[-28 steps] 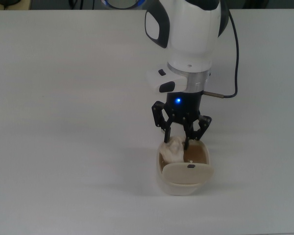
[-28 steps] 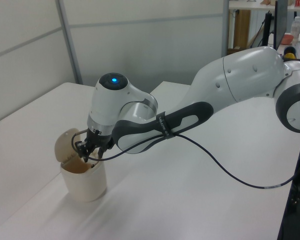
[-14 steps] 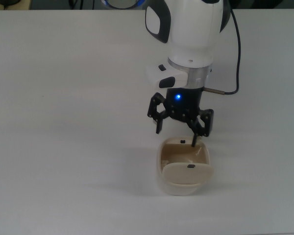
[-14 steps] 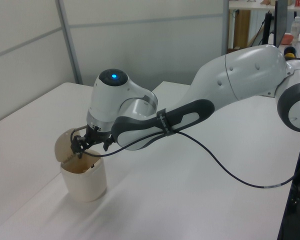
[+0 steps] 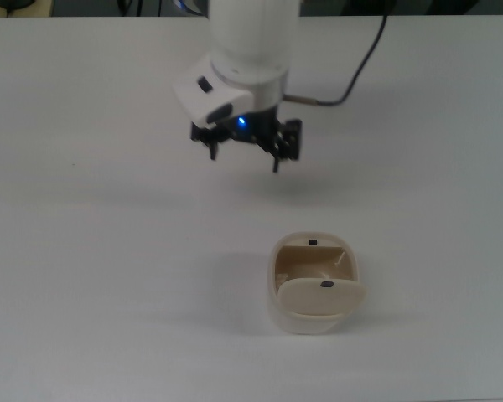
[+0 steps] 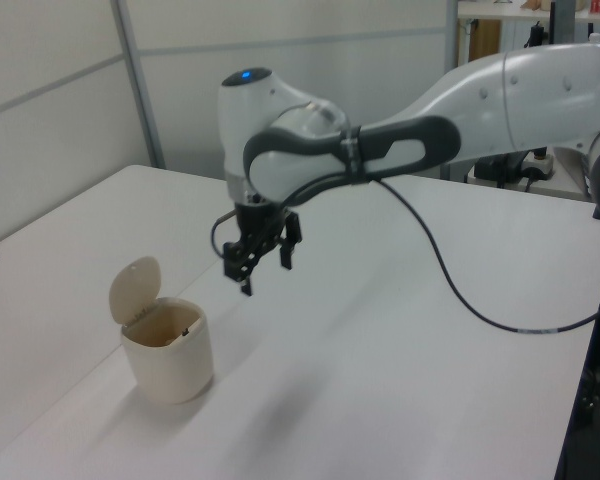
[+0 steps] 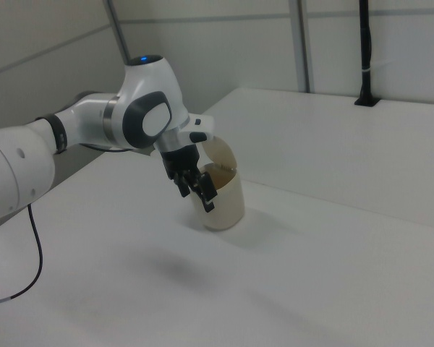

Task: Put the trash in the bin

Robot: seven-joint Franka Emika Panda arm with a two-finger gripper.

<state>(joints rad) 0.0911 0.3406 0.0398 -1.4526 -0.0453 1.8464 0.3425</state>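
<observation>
**One bin, lid up, tool apart above the surface**

The white surface (image 5: 84, 251) carries a single cream bin (image 6: 168, 352). Its flap lid (image 6: 133, 290) stands raised, and the opening shows a tan inner wall. The trash cannot be made out inside it or anywhere on the surface. The one tool (image 5: 245, 156) hangs well apart from the bin, its fingers spread wide and holding nothing.

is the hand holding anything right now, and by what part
Nothing is held. The hand is open and empty, raised above the table away from the bin.
</observation>
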